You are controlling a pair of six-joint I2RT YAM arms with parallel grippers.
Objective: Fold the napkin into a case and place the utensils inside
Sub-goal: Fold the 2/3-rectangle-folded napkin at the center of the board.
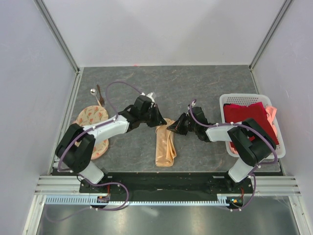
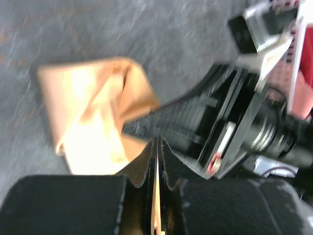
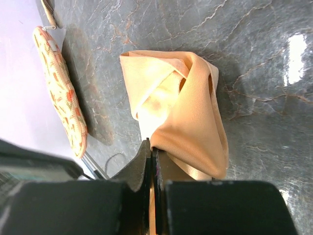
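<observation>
top external: folded peach napkin (image 1: 165,144), left fingers (image 2: 139,170) shut above it and right fingers (image 3: 140,165) pinching it.

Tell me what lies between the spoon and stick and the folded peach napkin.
No loose object does. The spoon and stick lie far left; only the left arm, with the left gripper shut empty above the napkin, crosses that line.

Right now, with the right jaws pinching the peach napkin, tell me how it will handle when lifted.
Likely floppy: the napkin lies in soft, rounded folds, so its folded shape may fall open. Probably light, being thin cloth. Its slight sheen suggests it could slide on the smooth table or slip from a shallow pinch.
</observation>
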